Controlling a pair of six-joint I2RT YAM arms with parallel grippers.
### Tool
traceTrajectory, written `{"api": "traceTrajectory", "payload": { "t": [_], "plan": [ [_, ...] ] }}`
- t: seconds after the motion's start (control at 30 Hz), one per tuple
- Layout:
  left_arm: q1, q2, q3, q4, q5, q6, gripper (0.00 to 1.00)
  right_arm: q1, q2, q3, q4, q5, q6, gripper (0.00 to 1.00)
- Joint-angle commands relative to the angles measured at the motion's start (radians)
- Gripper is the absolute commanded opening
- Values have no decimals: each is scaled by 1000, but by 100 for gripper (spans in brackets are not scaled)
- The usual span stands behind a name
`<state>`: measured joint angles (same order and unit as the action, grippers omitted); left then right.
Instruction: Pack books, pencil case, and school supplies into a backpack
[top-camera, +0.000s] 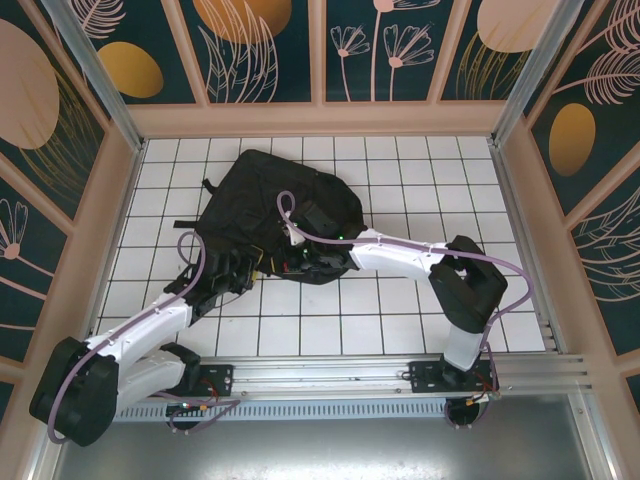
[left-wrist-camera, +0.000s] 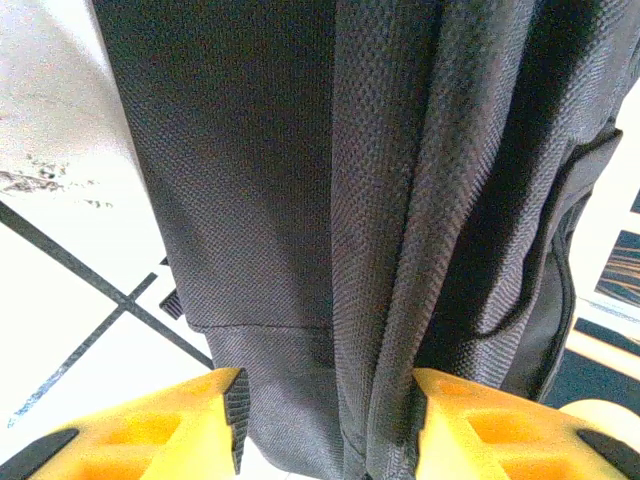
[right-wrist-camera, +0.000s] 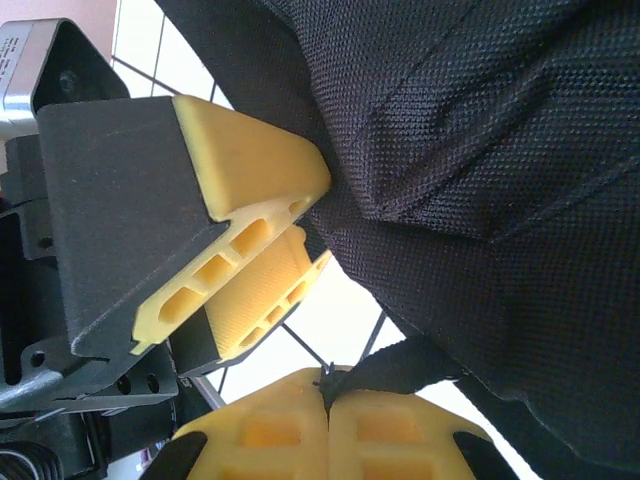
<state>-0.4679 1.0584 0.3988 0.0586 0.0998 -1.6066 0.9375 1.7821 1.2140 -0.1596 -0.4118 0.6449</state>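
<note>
The black backpack (top-camera: 270, 205) lies on the white tiled table, left of centre. My left gripper (top-camera: 228, 270) is at its near-left edge. In the left wrist view a thick fold of the backpack (left-wrist-camera: 330, 200) fills the space between the yellow fingers (left-wrist-camera: 470, 430), with the left gripper (left-wrist-camera: 330, 412) part open around it. My right gripper (top-camera: 296, 258) is at the bag's near edge. The right gripper (right-wrist-camera: 327, 385) is shut on a black webbing strap (right-wrist-camera: 400, 365) of the backpack (right-wrist-camera: 480, 150). The left gripper (right-wrist-camera: 315, 225) is close beside it. The books, pencil case and school supplies are hidden.
Patterned walls (top-camera: 320, 115) enclose the tiled table (top-camera: 420, 200) on three sides. A metal rail (top-camera: 350, 375) with both arm bases runs along the near edge. Bare tiles lie to the right of the backpack and in front of it.
</note>
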Motion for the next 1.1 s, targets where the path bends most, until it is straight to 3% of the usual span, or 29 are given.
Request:
{"api": "traceTrajectory", "payload": {
  "t": [0.0,0.57,0.67,0.87,1.07],
  "plan": [
    [-9,5,-10,44,-8,-27,45,-6,-38,-20,54,-16,18,0],
    [-59,65,30,104,-43,-55,46,-2,-52,-59,92,-36,47,0],
    [-60,79,26,110,-69,-48,36,-3,-61,-63,91,-35,46,0],
    [-58,128,31,144,-109,-29,0,-5,-60,-41,-7,1,-12,0],
    [-44,74,68,-14,-202,15,0,-35,-72,1,-216,60,-117,0]
  ]
}}
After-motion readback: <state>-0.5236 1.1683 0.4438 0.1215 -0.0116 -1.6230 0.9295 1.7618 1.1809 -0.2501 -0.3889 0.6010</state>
